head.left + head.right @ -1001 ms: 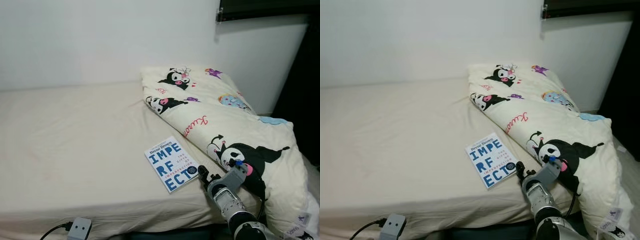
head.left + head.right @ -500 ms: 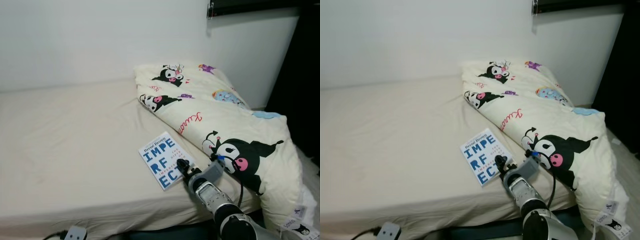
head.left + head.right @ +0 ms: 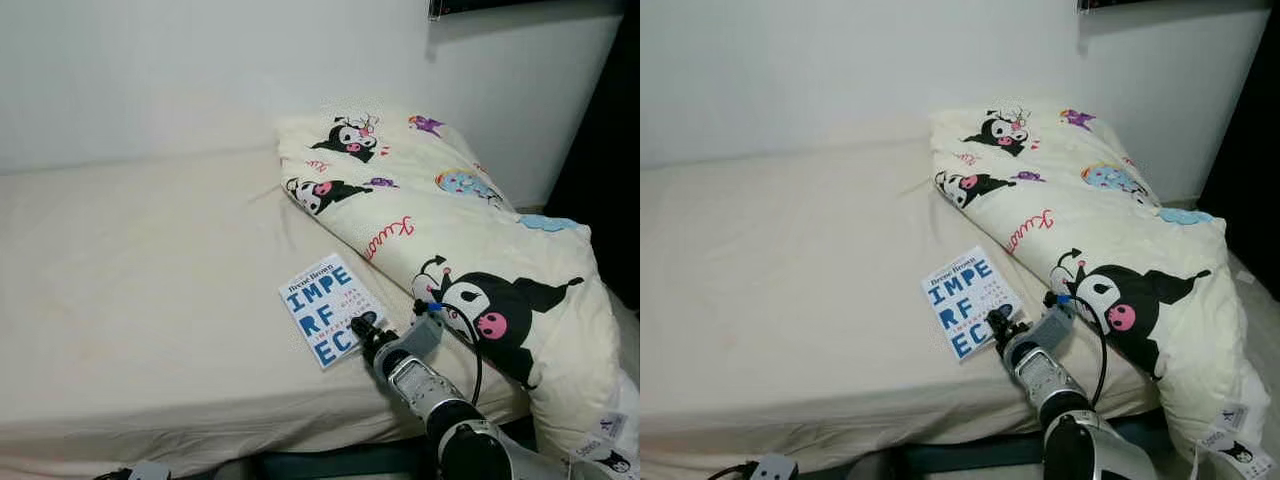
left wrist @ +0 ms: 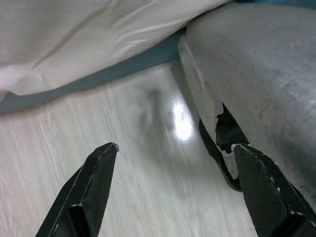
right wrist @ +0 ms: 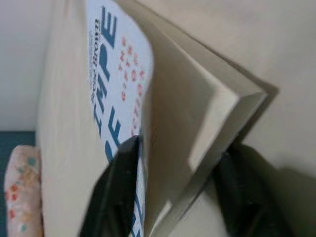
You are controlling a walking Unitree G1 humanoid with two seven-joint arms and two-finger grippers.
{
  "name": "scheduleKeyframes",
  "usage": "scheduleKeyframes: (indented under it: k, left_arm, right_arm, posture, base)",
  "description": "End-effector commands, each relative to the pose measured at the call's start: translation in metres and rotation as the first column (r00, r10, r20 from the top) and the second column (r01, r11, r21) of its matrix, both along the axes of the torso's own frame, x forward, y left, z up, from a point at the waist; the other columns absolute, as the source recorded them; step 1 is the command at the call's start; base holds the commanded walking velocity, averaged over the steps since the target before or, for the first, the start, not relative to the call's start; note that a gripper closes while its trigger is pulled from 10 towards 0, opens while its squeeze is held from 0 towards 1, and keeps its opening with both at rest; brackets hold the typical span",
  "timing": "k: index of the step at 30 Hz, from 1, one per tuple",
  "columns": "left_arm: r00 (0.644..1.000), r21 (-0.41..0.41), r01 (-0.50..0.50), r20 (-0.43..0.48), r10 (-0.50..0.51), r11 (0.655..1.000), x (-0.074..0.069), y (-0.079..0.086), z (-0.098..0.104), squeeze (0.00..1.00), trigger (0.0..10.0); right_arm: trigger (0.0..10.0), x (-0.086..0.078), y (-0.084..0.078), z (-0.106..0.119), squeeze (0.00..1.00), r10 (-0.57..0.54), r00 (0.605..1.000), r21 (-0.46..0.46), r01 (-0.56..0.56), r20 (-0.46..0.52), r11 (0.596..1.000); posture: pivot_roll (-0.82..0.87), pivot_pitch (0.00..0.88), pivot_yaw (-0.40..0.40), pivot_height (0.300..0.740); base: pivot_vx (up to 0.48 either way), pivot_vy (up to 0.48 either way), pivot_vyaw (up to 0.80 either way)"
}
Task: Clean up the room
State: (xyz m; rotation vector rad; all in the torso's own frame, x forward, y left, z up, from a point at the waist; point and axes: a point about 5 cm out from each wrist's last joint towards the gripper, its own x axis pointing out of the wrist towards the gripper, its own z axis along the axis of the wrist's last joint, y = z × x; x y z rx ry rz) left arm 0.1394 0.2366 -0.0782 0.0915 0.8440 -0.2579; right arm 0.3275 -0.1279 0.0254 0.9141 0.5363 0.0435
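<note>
Cream-sheeted bed [image 3: 140, 290] takes up most of the scene, set against a plain white wall [image 3: 200, 70]. Along its right side lies a bunched-up duvet [image 3: 470, 260], pale w/ black cartoon characters & pink script, running from the wall end down to the near edge of the mattress.

Book [image 3: 327, 309], white cover w/ big blue letters, lies flat on the sheet just beside the duvet, near the front edge of the bed, turned at a slant.

Right arm reaches up from the lower right, silver wrist over the mattress edge. Right gripper [image 3: 362, 328] is at the book's near right corner; in the right wrist view one black finger [image 5: 118, 182] sits on the cover side & the other under the pages, so the pincer is partly open w/ the book's corner between the two, fingers touching or almost touching it. Can't tell if it's clamped firm yet.

Left gripper [image 4: 173, 170] hangs low by the bed's side, fingers spread wide apart, holding nothing, over pale wood floor [image 4: 123, 187] w/ the sheet's hem above.
</note>
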Motion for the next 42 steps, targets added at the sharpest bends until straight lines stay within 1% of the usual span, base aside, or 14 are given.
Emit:
scheduleKeyframes:
  k: [1,6,10,13,15,18,29,31,33,34,36,38,41,42]
  left_arm:
    - [1.000,0.022,0.004,0.006,-0.004,1.000,0.000,0.009,0.003,0.00,10.0]
    - [1.000,0.024,-0.009,0.022,0.008,1.000,0.009,0.007,0.005,0.00,10.0]
    - [0.985,0.009,-0.123,0.127,0.121,0.992,0.046,0.007,0.020,0.00,10.0]
    - [0.974,-0.003,-0.157,0.163,0.155,0.988,0.056,0.009,0.025,0.00,10.0]
    - [0.948,-0.038,-0.224,0.224,0.227,0.974,0.074,0.012,0.036,0.00,10.0]
    - [0.803,-0.220,-0.362,0.420,0.423,0.906,0.132,0.021,0.086,0.00,10.0]
    - [0.760,-0.269,-0.372,0.461,0.458,0.888,0.147,0.024,0.101,0.00,10.0]
    - [0.677,-0.700,-0.193,0.411,0.610,0.687,0.180,0.027,0.146,0.00,10.0]
    - [0.677,-0.700,-0.193,0.411,0.610,0.687,0.180,0.027,0.146,0.00,10.0]
    - [0.707,-0.901,0.140,0.382,0.595,0.411,0.188,0.016,0.174,0.00,10.0]
    - [0.766,-0.917,0.314,0.398,0.504,0.246,0.182,0.000,0.179,0.00,10.0]
    - [0.796,-0.913,0.369,0.406,0.449,0.172,0.180,-0.016,0.179,0.00,10.0]
    - [0.807,-0.917,0.373,0.396,0.438,0.143,0.180,-0.024,0.179,0.00,10.0]
    - [0.812,-0.919,0.382,0.386,0.438,0.103,0.180,-0.031,0.179,0.00,10.0]
  right_arm:
    - [0.0,0.001,0.007,0.002,0.00,0.016,1.000,0.035,-0.016,0.015,0.999]
    - [0.0,0.009,-0.005,0.013,0.00,-0.010,0.994,0.054,0.004,0.111,0.999]
    - [0.0,0.016,-0.018,0.027,0.00,0.044,0.972,0.007,-0.047,0.231,0.999]
    - [0.0,0.018,-0.020,0.032,0.00,0.057,0.962,0.012,-0.063,0.269,0.998]
    - [0.0,0.022,-0.021,0.040,0.00,0.075,0.942,0.026,-0.089,0.327,0.996]
    - [0.0,0.028,-0.023,0.072,0.00,0.161,0.813,0.064,-0.236,0.560,0.970]
    - [0.0,0.028,-0.023,0.080,0.00,0.181,0.763,0.071,-0.285,0.621,0.956]
    - [0.0,0.019,-0.027,0.104,0.00,0.248,0.612,0.031,-0.408,0.751,0.913]
    - [0.0,0.019,-0.027,0.104,0.00,0.248,0.612,0.031,-0.408,0.751,0.913]
    - [0.0,0.013,-0.030,0.118,0.00,0.276,0.526,-0.001,-0.463,0.804,0.886]
    - [0.0,0.012,-0.032,0.122,0.00,0.283,0.506,-0.013,-0.473,0.815,0.881]
    - [0.0,0.010,-0.029,0.126,0.00,0.301,0.479,-0.026,-0.499,0.825,0.866]
    - [0.0,0.007,-0.027,0.129,0.00,0.316,0.455,-0.037,-0.524,0.833,0.851]
    - [0.0,0.006,-0.023,0.129,0.00,0.336,0.441,-0.056,-0.535,0.832,0.843]
  posture:
    - [0.28,0.095,0.120,0.511]
    - [0.26,0.074,0.113,0.511]
    - [0.23,0.011,0.086,0.511]
    - [0.23,0.011,0.086,0.511]
    - [0.21,0.000,0.065,0.511]
    - [0.20,0.000,0.038,0.511]
    - [0.19,0.000,0.034,0.511]
    - [0.14,0.000,0.032,0.511]
    - [0.14,0.000,0.032,0.511]
    - [0.12,0.000,0.028,0.511]
    - [0.12,0.000,0.027,0.511]
    - [0.12,0.000,0.027,0.511]
    - [0.12,0.000,0.027,0.511]
    - [0.11,0.000,0.026,0.511]
  base:
    - [0.000,0.000,0.00]
    - [0.000,0.000,0.00]
    - [0.000,0.000,0.00]
    - [0.000,0.000,0.00]
    - [0.000,0.000,0.00]
    - [0.000,0.000,0.00]
    - [0.000,0.000,0.00]
    - [0.000,0.000,0.00]
    - [0.000,0.000,0.00]
    - [0.000,0.000,0.00]
    - [0.000,0.000,0.00]
    - [0.000,0.000,0.00]
    - [0.000,0.000,0.00]
    - [0.000,0.000,0.00]
